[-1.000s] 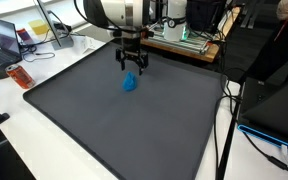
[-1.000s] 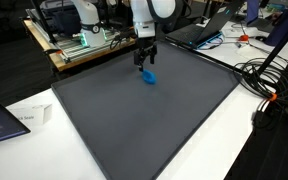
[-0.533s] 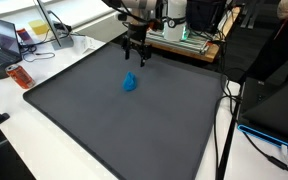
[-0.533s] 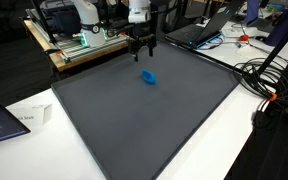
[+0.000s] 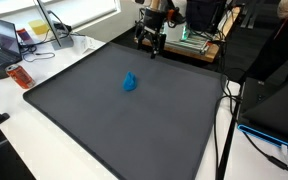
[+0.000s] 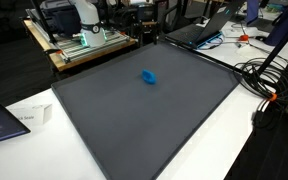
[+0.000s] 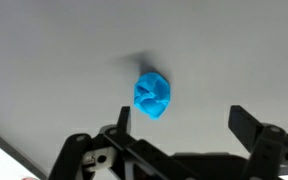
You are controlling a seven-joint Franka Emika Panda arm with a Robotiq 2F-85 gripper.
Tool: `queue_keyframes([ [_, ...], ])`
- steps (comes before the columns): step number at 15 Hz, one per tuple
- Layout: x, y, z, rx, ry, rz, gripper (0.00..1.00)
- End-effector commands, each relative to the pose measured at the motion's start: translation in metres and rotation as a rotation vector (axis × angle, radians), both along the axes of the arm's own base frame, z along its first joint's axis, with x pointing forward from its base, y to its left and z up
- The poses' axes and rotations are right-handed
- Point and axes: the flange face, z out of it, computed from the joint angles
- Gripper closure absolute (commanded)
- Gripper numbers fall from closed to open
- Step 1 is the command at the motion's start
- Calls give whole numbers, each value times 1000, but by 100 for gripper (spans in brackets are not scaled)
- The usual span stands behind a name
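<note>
A small crumpled blue object [image 5: 130,83] lies alone on the dark grey mat [image 5: 134,135], toward its far half; it also shows in the other exterior view [image 6: 148,76]. My gripper [image 5: 152,38] hangs high above the mat's far edge, well away from the blue object and touching nothing. In the wrist view the gripper [image 7: 184,118] is open and empty, with its two dark fingers spread wide. The blue object [image 7: 153,95] lies far below, near the left finger [image 7: 123,116] in that picture. In both exterior views the gripper is in sight in the upper part.
A laptop [image 5: 6,38] and a red item [image 5: 20,76] sit on the white table beside the mat. Cables [image 6: 264,75] lie along one side. A wooden bench with electronics [image 6: 84,45] stands behind the mat. A white box [image 6: 39,113] sits near a corner.
My gripper has risen from just above the blue object and drawn back toward the mat's far edge, open and empty. The blue object has stayed in place.
</note>
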Motion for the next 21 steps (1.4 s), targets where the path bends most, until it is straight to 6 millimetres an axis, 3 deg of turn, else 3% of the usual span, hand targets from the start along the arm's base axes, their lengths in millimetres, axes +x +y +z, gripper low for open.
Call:
queue_keyframes([
  [1,-7,20,17,-16,-13,-83,0],
  [8,10,45,26,-26,19,-247,0],
  [18,88,35,28,0,200,-450,0],
  [21,94,14,-9,55,208,-494,0],
])
